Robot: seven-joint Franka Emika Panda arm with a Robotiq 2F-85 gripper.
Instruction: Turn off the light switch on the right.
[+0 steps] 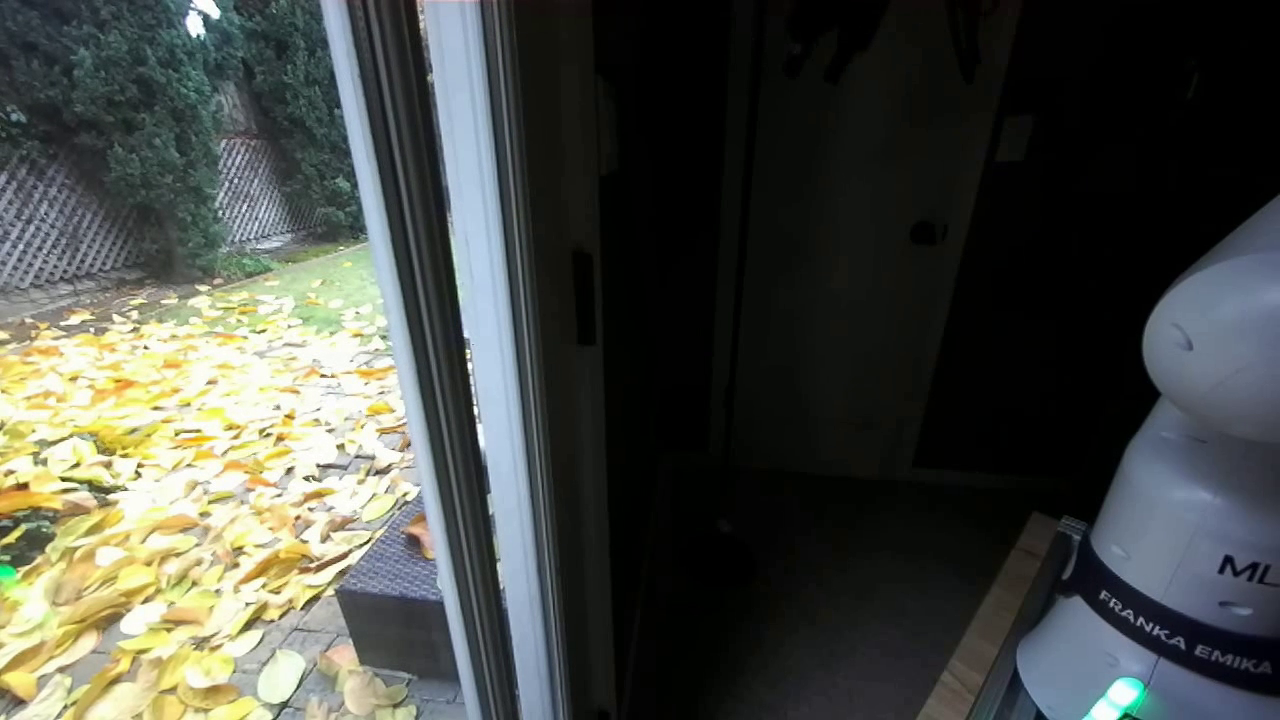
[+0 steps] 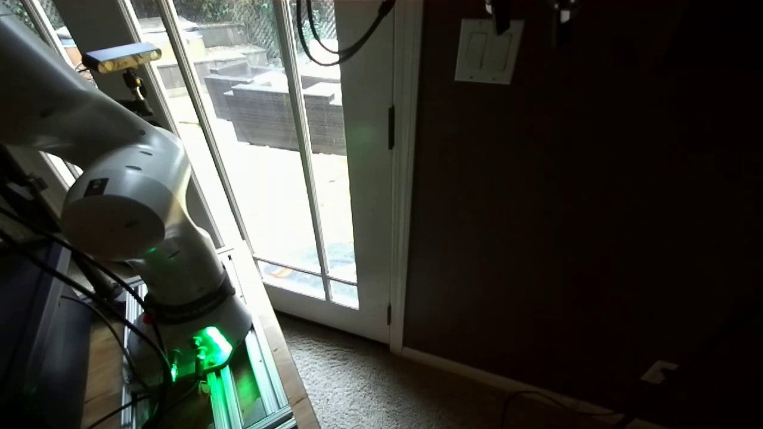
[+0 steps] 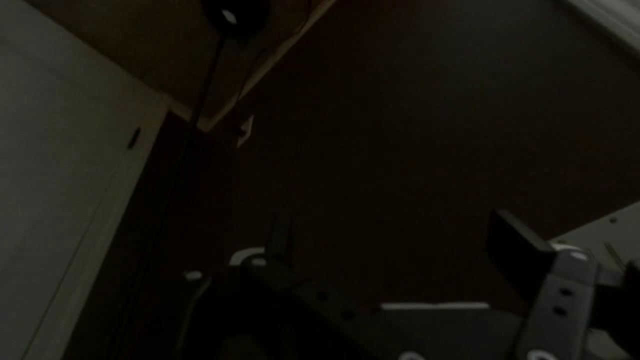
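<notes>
A white switch plate with two flat rocker switches is on the dark wall beside the glass door in an exterior view. The right switch is partly covered at its top by a gripper finger. The plate also shows at the right edge of the wrist view, partly behind a finger. My gripper is at the top edge of the exterior view, one finger in front of the plate's upper right. In the wrist view, the gripper has its fingers wide apart with nothing between them. Contact with the plate cannot be told.
A white-framed glass door stands left of the plate. A cable loop hangs near its top. A wall outlet with a cord is low on the wall. A pale door shows in the wrist view. The room is very dark.
</notes>
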